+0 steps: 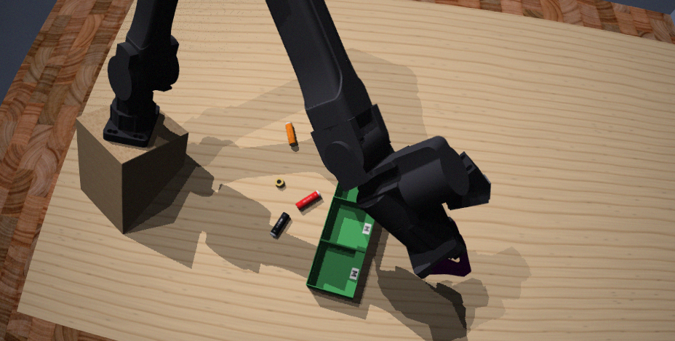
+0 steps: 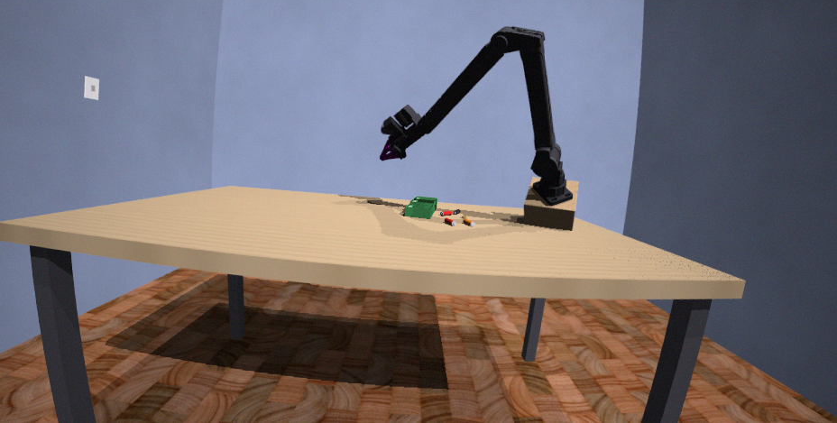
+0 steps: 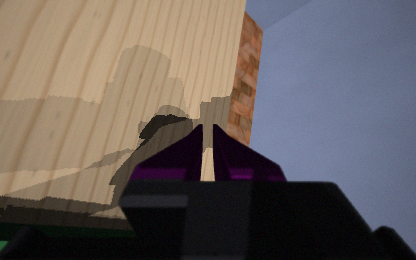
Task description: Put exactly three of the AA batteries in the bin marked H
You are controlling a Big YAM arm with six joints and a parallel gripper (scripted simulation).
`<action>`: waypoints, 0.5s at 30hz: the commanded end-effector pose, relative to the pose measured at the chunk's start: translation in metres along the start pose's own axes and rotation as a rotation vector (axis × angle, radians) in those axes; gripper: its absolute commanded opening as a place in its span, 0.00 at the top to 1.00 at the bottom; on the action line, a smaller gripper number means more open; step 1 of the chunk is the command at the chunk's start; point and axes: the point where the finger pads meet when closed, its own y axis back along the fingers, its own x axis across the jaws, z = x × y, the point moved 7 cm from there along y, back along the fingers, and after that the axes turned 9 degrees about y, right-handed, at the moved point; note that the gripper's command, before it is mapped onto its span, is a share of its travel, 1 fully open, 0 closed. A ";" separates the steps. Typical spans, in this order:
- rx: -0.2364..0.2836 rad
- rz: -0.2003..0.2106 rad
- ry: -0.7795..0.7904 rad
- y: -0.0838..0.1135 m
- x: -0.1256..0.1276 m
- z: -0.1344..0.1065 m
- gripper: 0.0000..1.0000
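Evidently nothing is gripped: the gripper (image 1: 452, 263) hangs high beside the green bin (image 1: 340, 240), its purple fingers nearly shut. On the bin's side toward the robot's base lie the black battery (image 1: 279, 224), red battery (image 1: 308, 199) and, farthest, the orange battery (image 1: 290, 133). It should open wide, then descend squarely across one battery's body.

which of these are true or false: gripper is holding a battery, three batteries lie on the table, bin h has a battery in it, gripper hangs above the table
The gripper holds a battery: false, its fingers are nearly shut on nothing.
Orange battery, red battery and black battery lie on the table: true.
The H compartment of the green bin holds a battery: false, none shows there.
The gripper hangs above the table: true.
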 end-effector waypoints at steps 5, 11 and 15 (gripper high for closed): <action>0.106 0.078 -0.044 0.046 0.001 0.009 0.91; 0.183 0.165 -0.083 0.068 0.021 0.008 0.91; 0.230 0.208 -0.113 0.089 0.034 0.003 0.91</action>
